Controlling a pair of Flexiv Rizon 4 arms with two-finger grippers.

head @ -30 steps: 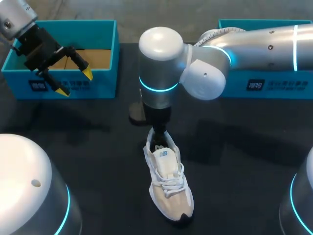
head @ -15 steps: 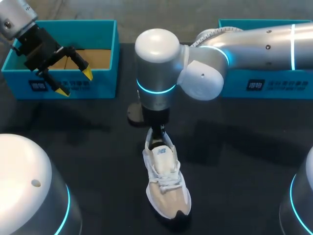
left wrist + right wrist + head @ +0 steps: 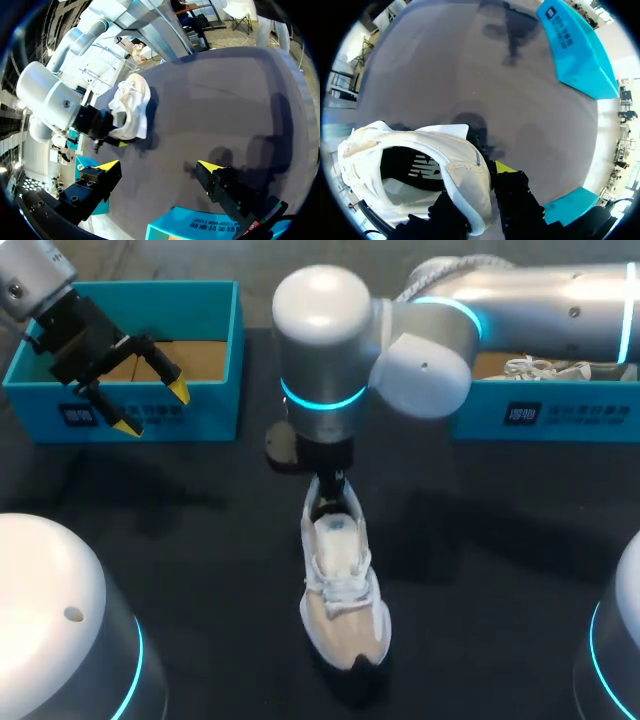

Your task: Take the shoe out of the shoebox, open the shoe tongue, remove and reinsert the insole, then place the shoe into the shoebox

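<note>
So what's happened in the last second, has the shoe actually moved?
Yes, a little. The right gripper, shut on the heel of the shoe, drew it slightly toward the boxes and turned its toe to point straighter. The right arm swung back, uncovering a second shoe in the right-hand box. The left gripper stayed open at the left box, unmoved.

You see the left tool with its yellow tips spread wide and nothing between them, above the dark worktop. Ahead is the white shoe, its heel end at the right tool. A teal shoebox edge lies just under the left tool.
</note>
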